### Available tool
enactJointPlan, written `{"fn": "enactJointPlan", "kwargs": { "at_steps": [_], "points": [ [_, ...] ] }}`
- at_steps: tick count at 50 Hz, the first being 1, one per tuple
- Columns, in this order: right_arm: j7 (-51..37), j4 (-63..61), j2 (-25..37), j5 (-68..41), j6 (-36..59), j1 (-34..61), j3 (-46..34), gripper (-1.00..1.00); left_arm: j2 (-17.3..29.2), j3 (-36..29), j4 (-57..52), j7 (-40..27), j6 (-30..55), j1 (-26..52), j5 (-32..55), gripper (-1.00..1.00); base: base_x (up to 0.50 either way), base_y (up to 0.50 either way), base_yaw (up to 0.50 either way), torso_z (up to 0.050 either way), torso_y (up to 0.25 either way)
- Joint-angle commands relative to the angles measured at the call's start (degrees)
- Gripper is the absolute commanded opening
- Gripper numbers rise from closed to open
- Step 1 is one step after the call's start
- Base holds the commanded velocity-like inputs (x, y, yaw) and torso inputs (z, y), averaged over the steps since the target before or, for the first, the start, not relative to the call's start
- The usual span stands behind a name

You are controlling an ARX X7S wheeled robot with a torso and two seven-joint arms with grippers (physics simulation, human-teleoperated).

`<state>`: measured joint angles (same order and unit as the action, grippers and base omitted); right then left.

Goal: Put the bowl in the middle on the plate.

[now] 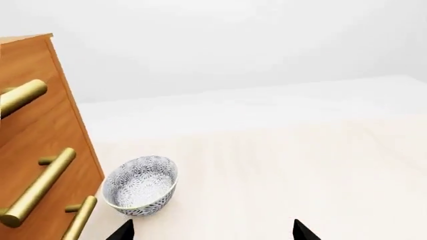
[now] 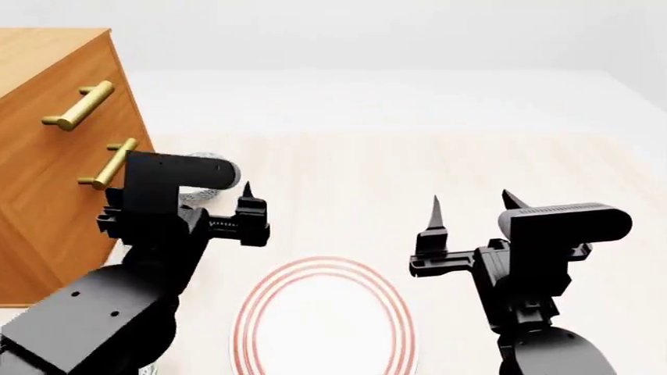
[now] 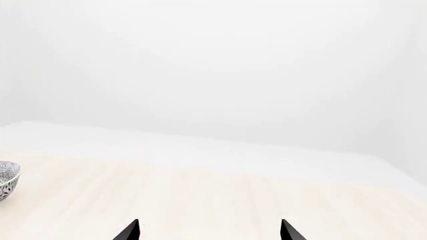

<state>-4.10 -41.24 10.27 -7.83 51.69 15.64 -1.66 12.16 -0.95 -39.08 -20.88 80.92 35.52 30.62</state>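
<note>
While three bowls are named for this job, only one floral bowl (image 1: 141, 185) shows plainly, low and left of centre in the left wrist view, standing upright on its short foot with its mouth open upward; whether it is the middle one cannot be told. Being round, it has no long axis to speak of. It sits on the pale worktop (image 1: 280, 170) just beside the wooden drawer unit (image 1: 40, 150), whose brass handles (image 1: 37, 187) jut out toward it at the left edge of that frame. In the head view only a sliver of the bowl (image 2: 198, 196) peeks out left of centre, mostly hidden behind the left arm's black housing.

The plate (image 2: 323, 320), white with thin red rings, lies flat at the bottom centre of the head view, between the two arms and nearer the camera than the bowl, with nothing on its visible part. Its lower edge runs out of frame.

The left end effector (image 2: 224, 205) hovers above the worktop between bowl and plate, its fingers spread wide and holding nothing. The right end effector (image 2: 471, 205) hangs right of centre, likewise spread wide and empty, well apart from the bowl. In the right wrist view a bowl's edge (image 3: 7, 180) shows at the far left margin.
</note>
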Motion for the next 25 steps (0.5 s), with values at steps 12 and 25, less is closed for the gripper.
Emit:
{"fn": "enactJointPlan", "kwargs": {
  "at_steps": [12,25],
  "points": [
    [-0.2,1.8,0.4,-1.0,-0.6,0.1,-0.8,1.0,11.6,-9.9,29.5,-16.8,2.0,23.2,28.7,1.0,0.0,0.0,0.0,0.0,0.0],
    [-0.3,4.5,0.7,-1.2,-1.4,0.5,-1.8,1.0,13.6,-23.0,45.3,-8.4,-5.6,27.7,18.2,1.0,0.0,0.0,0.0,0.0,0.0]
  ]
}}
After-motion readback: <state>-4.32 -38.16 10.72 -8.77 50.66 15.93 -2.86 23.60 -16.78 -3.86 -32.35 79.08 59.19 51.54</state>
